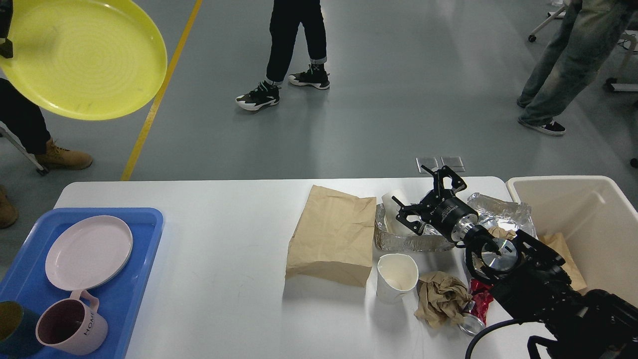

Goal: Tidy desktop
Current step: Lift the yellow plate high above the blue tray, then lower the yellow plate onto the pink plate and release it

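The desktop (224, 299) is a white table. High at the top left a yellow plate (84, 55) hangs tilted in the air, far above the table. Only a black sliver of my left gripper (4, 47) shows at the frame's edge, clamped on the plate's left rim. My right gripper (424, 198) stands open above a crumpled foil tray (398, 243), with nothing between its fingers. Near it lie a brown paper bag (331, 234), a white paper cup (397, 276), a crumpled brown paper (441, 296) and a crushed red can (481, 299).
A blue tray (142, 279) at the left holds a pink plate (88, 252), a pink mug (70, 326) and a teal cup (9, 329). A beige bin (573, 192) stands at the right. People walk on the floor beyond the table.
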`<action>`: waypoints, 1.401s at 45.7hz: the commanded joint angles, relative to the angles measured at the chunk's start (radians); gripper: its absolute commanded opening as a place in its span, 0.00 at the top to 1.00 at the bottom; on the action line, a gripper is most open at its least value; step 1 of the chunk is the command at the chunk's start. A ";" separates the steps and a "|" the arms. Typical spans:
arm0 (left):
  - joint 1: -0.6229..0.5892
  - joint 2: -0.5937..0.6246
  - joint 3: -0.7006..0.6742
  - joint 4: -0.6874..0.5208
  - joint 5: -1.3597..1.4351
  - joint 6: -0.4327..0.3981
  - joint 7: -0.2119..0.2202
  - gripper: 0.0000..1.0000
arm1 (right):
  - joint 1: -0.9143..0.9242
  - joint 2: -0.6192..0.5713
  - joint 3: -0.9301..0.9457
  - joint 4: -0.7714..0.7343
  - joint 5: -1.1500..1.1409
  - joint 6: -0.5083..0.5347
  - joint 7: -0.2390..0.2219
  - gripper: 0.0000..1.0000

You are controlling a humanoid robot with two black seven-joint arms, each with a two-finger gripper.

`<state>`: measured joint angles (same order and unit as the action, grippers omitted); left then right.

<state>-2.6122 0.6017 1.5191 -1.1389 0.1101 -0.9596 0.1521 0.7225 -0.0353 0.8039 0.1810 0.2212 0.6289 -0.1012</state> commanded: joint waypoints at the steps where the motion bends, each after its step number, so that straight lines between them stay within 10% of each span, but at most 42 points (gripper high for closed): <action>1: 0.153 0.090 0.021 0.063 0.011 0.000 -0.005 1.00 | 0.000 0.000 0.000 0.000 0.000 0.000 0.000 0.00; 12: 0.527 0.201 -0.033 0.300 0.011 0.000 -0.009 1.00 | 0.000 0.000 0.000 0.000 0.000 0.000 0.000 0.00; 33: 1.313 0.095 -0.563 0.974 0.069 0.000 0.024 1.00 | 0.000 0.000 0.001 0.000 0.000 0.000 0.000 0.00; 64: 1.551 -0.080 -0.712 1.038 0.089 0.000 0.073 1.00 | 0.000 0.000 0.000 0.000 0.001 0.000 0.000 0.00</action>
<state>-1.0858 0.5300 0.8181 -0.1023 0.1996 -0.9600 0.2215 0.7225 -0.0353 0.8039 0.1810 0.2212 0.6289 -0.1012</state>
